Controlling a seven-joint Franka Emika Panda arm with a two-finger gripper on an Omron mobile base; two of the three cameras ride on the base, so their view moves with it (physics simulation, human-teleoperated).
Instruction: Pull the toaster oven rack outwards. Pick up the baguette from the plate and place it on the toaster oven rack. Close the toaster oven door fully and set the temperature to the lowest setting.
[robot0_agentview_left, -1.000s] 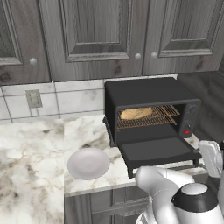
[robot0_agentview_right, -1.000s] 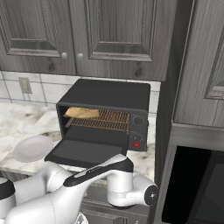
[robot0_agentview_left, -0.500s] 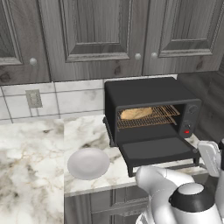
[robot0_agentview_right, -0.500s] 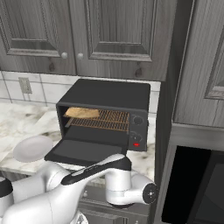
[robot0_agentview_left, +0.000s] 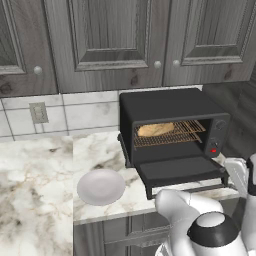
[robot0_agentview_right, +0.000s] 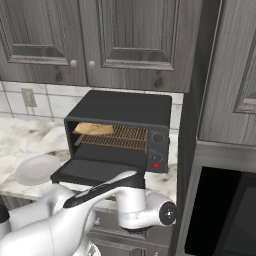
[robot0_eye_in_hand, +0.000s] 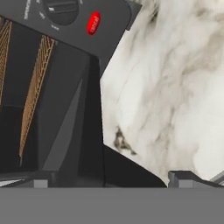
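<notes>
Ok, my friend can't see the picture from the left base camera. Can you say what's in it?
A black toaster oven sits on a marble counter with its door dropped open and a baguette lying on the rack inside. A bare white plate rests on the counter left of the door, under dark wooden cabinets.

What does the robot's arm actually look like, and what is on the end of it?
The arm is made of smooth, rounded, glossy white shells, with dark grey-black bands and caps at its joints. One joint ends in a round dark disc with a white centre. The gripper shows as two small, grey, blocky finger tips. No cables or markings are visible.
</notes>
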